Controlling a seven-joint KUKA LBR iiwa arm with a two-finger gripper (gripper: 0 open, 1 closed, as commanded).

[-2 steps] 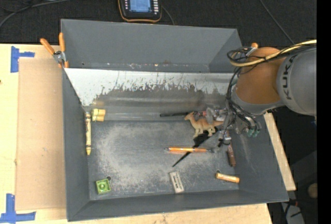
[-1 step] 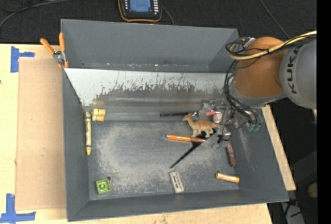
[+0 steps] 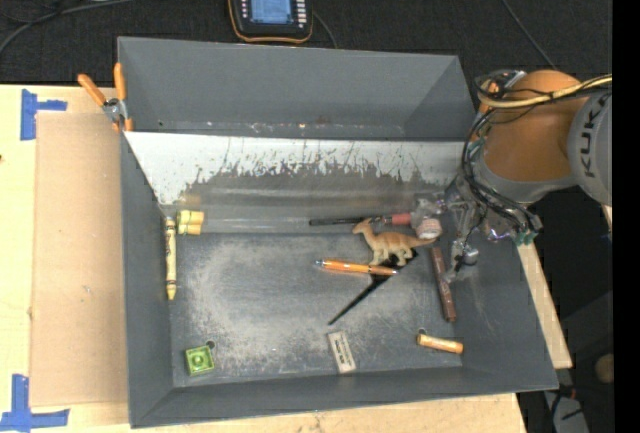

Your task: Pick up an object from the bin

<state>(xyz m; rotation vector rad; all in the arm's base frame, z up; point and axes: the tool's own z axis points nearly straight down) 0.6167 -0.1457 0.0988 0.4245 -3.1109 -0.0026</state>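
My gripper [image 3: 462,253] hangs low at the bin's right side, just above the upper end of a dark brown stick [image 3: 443,288] that lies lengthwise on the floor. A tan toy animal [image 3: 388,241] stands immediately left of the gripper. Behind the animal lies a thin black pen with a reddish end [image 3: 360,219]. In front of the animal an orange pencil [image 3: 352,268] lies across a thin black rod [image 3: 358,301]. A short orange stub [image 3: 440,344] lies nearer the front, below the brown stick.
A small white tag-like piece [image 3: 342,352] lies at the front middle. A green square block [image 3: 200,359] is in the front left corner. A yellow crayon [image 3: 170,263] and a yellow block [image 3: 190,220] lie along the left wall. The arm reaches in over the right rim.
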